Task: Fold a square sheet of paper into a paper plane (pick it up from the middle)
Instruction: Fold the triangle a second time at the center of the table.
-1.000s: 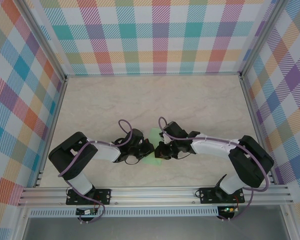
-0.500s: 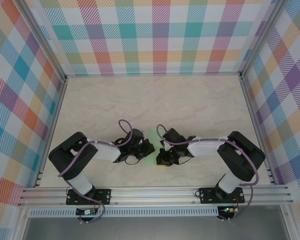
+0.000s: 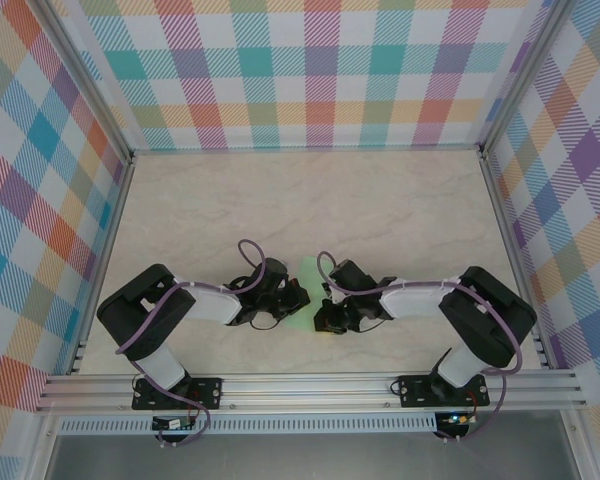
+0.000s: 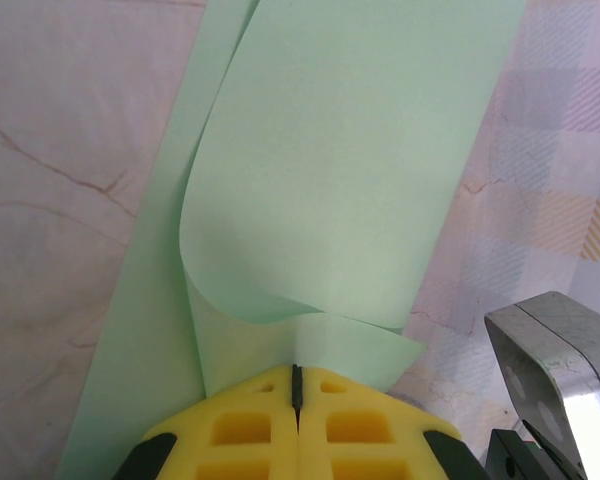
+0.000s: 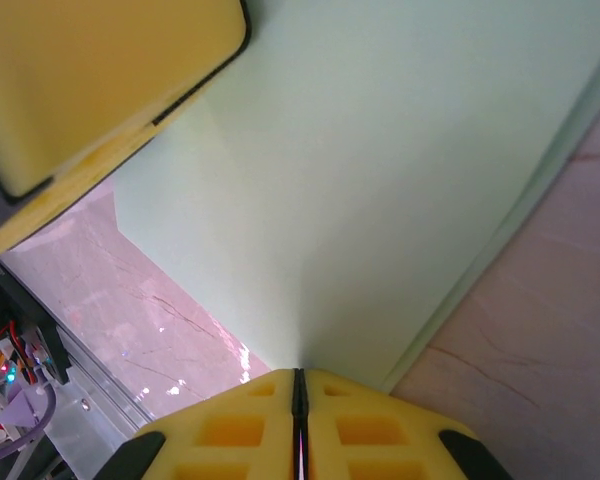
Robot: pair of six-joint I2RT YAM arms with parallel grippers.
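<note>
Folded green paper (image 4: 350,170) pinched by left claw (image 4: 296,375) and right claw (image 5: 298,380)

Pale mint-green paper (image 4: 350,150), yellow fingers (image 4: 240,430), beige marbled table (image 3: 310,200), pastel plaid walls (image 3: 320,70)

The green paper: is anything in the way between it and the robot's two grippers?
Nothing visible stands between them. The left gripper is shut on a curled flap of the green paper, and the right gripper is shut on another part of the same sheet.

Pale marbled table (image 3: 310,200) enclosed by pastel plaid walls (image 3: 320,70) on aluminium framing (image 3: 310,385)
</note>
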